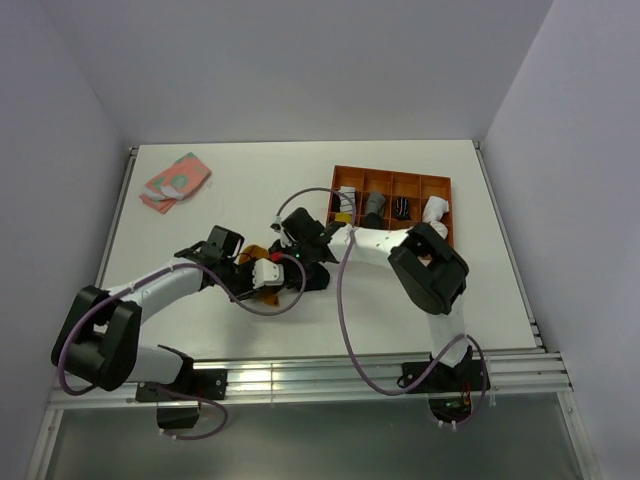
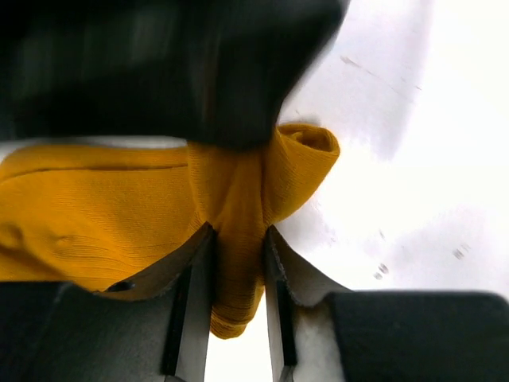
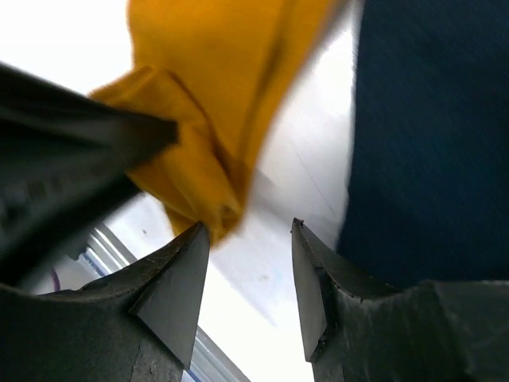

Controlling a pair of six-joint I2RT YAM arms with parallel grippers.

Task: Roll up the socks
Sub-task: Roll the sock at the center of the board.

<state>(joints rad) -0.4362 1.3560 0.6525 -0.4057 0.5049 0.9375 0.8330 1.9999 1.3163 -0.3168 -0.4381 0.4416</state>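
Observation:
A fold of the mustard-orange sock (image 2: pixel 95 215) is pinched between the fingers of my left gripper (image 2: pixel 237 231), which is shut on it just above the white table. In the right wrist view the same mustard sock (image 3: pixel 215 95) hangs at the upper left and brushes the left fingertip (image 3: pixel 191 255). The navy sock (image 3: pixel 429 135) fills the right side. My right gripper (image 3: pixel 248 227) is open with only table between its fingers. From above, both grippers meet mid-table, the left gripper (image 1: pixel 270 273) beside the right gripper (image 1: pixel 300 248), over the socks (image 1: pixel 316 277).
An orange divided tray (image 1: pixel 390 170) with several rolled socks stands at the back right. A pink-and-green folded cloth (image 1: pixel 175 180) lies at the back left. The metal rail (image 1: pixel 330 375) runs along the table's near edge. A dark blurred shape (image 2: pixel 159 64) covers the top of the left wrist view.

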